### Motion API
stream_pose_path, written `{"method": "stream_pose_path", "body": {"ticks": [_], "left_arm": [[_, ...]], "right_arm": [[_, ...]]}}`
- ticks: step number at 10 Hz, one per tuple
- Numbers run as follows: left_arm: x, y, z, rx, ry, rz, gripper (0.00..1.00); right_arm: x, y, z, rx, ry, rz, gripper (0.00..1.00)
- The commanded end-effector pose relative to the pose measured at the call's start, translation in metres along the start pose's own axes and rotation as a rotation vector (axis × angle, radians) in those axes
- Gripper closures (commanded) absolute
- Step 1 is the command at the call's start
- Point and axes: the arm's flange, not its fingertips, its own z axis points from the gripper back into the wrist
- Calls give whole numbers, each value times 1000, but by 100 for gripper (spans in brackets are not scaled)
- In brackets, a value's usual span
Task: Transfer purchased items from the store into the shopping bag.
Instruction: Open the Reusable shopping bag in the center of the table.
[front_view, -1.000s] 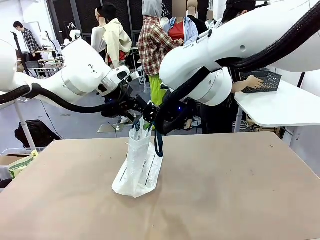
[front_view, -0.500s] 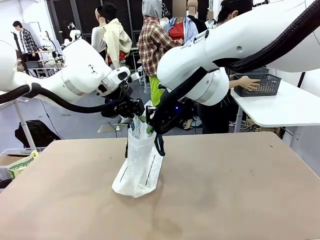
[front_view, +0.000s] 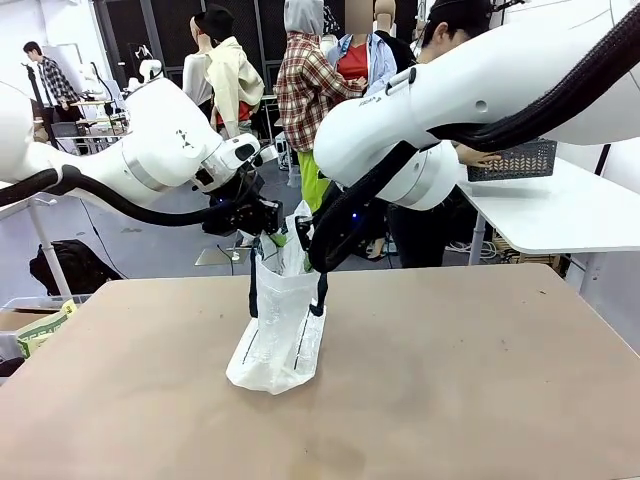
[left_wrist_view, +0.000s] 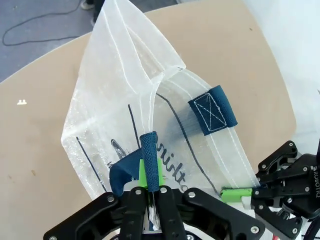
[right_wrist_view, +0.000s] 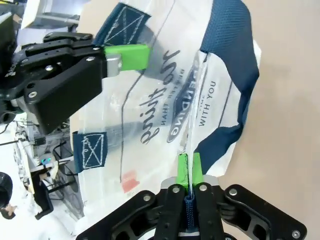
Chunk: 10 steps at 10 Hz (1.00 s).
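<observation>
Two end effectors hold the shopping bag (front_view: 278, 330) upright, its base resting on the surface (front_view: 450, 400). The left end effector (left_wrist_view: 150, 175) is clamped on the bag's rim where a dark blue strap handle (left_wrist_view: 149, 150) is folded over. The right end effector (right_wrist_view: 189, 167) is clamped on the opposite rim. The bag hangs below and between both end effectors. This two-sided grip likely serves to spread the mouth so that items can be dropped in. The store (front_view: 512, 158), a dark grey lattice basket, sits well beyond the right end effector on a white table (front_view: 560, 215), with a person's hand (front_view: 480, 155) at it. Its contents are too small to tell.
</observation>
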Motion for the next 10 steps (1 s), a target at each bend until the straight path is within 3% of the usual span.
{"method": "stream_pose_path", "body": {"ticks": [1,10], "left_arm": [[-8,6,16,59,-14,44,100],[-98,91,116,134,-167,374,100]], "right_arm": [[4,0,6,-55,-4,-38,100],[13,1,26,-223,22,-83,100]]}}
